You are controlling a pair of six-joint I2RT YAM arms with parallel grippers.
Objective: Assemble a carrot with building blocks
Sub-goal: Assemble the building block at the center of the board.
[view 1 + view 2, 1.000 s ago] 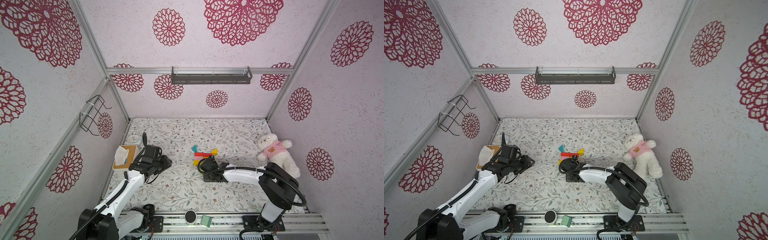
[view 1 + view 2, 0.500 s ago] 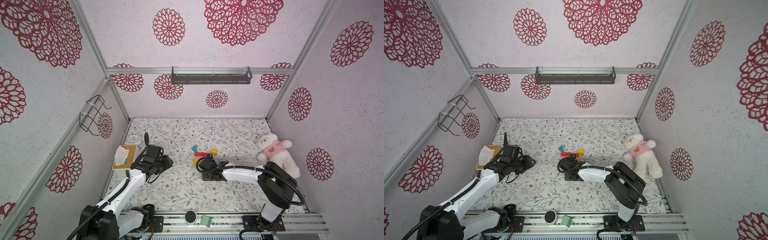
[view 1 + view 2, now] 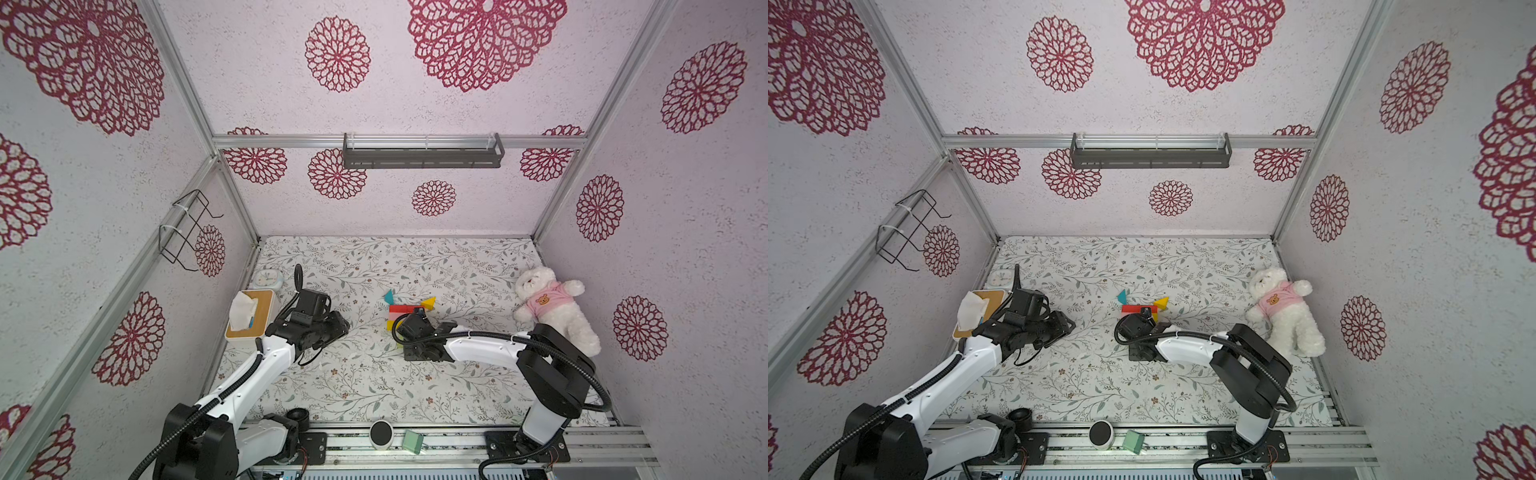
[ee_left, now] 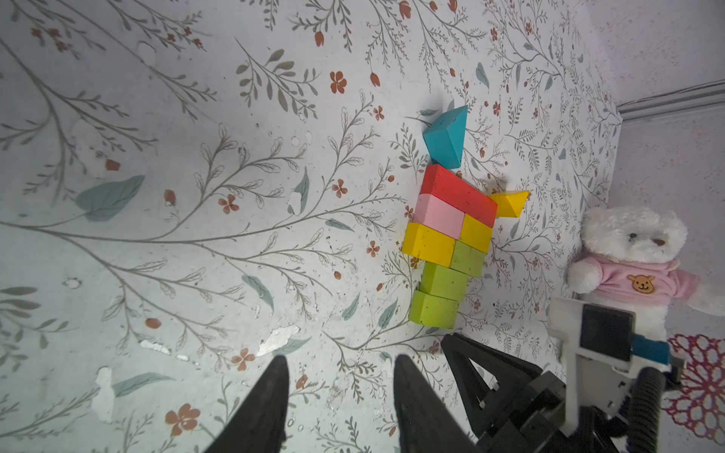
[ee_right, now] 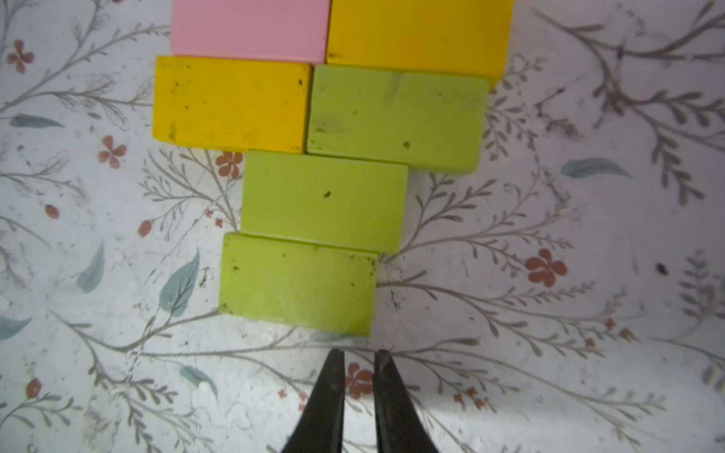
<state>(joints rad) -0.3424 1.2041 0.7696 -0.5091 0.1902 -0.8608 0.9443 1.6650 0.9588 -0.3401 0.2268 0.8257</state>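
The carrot (image 4: 451, 219) lies flat on the floral mat: red, pink, yellow and lime-green building blocks in tapering rows. A teal triangle (image 4: 447, 135) and a yellow triangle (image 4: 510, 202) sit at its red end. In both top views the right wrist covers its green end, leaving the red row (image 3: 401, 308) (image 3: 1133, 308) visible. My right gripper (image 5: 360, 353) sits just off the last green block (image 5: 298, 282), its jaws a narrow slit apart with only mat between them. My left gripper (image 4: 339, 359) hangs open and empty over bare mat, well away from the carrot.
A white teddy bear (image 3: 552, 307) in a pink shirt leans at the right wall. A tissue box (image 3: 251, 313) and a small clock (image 3: 266, 277) stand by the left wall. A pale mint-green block (image 3: 412, 441) rests on the front rail.
The left arm has shifted slightly. The right gripper has edged a little to the left at the carrot's green end. No block has visibly moved.
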